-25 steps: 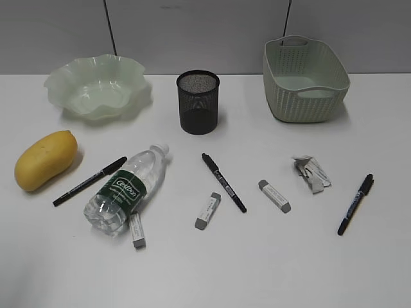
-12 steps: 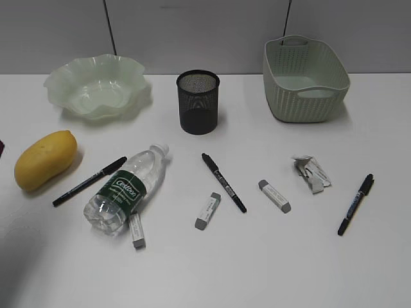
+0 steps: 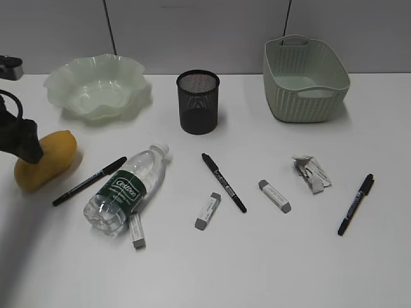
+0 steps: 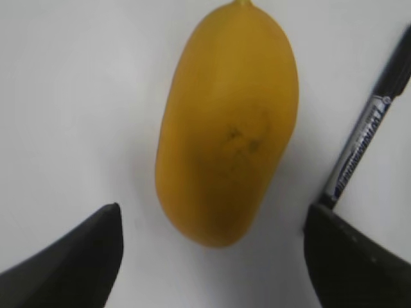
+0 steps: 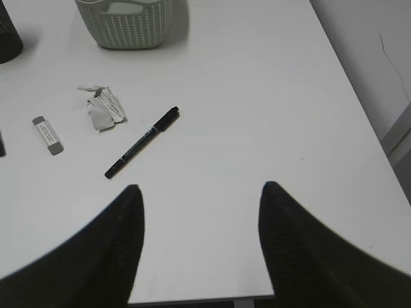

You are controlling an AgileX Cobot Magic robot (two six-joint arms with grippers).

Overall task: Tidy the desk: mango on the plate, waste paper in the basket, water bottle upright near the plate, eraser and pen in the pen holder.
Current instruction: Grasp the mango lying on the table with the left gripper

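Left gripper [image 4: 212,256] hangs over the mango [image 3: 46,159] at the left edge of the white bench [image 3: 257,269], jaws spread wide and holding nothing. In the left wrist view the two dark fingertips [image 4: 83,256] stand on either side of the fruit's near end, apart from it, bench showing between. A black pen [image 4: 369,138] lies just right of the mango there; in the exterior view it is the marker [image 3: 90,181] slanting between mango and bottle.

Right gripper [image 5: 199,237] sits above bare bench near the right front corner, jaws parted, nothing between them. It does not show in the exterior view.

Plate [image 3: 96,86], wavy-rimmed and pale green, back left, nothing in it. Pen holder [image 3: 198,101] back centre, upright. Basket [image 3: 306,78] back right, nothing visible inside.

Water bottle [image 3: 126,188] lies on its side, cap pointing toward the back, left of centre. One eraser [image 3: 136,230] lies at its base, touching or nearly so. A second eraser [image 3: 207,210] sits at centre front, just left of a second pen [image 3: 223,181]. A third eraser [image 3: 274,196] lies right of that pen. Waste paper [image 3: 312,172] is crumpled on the bench in front of the basket, well apart from it. A third pen [image 3: 356,203] lies to the right of the paper.
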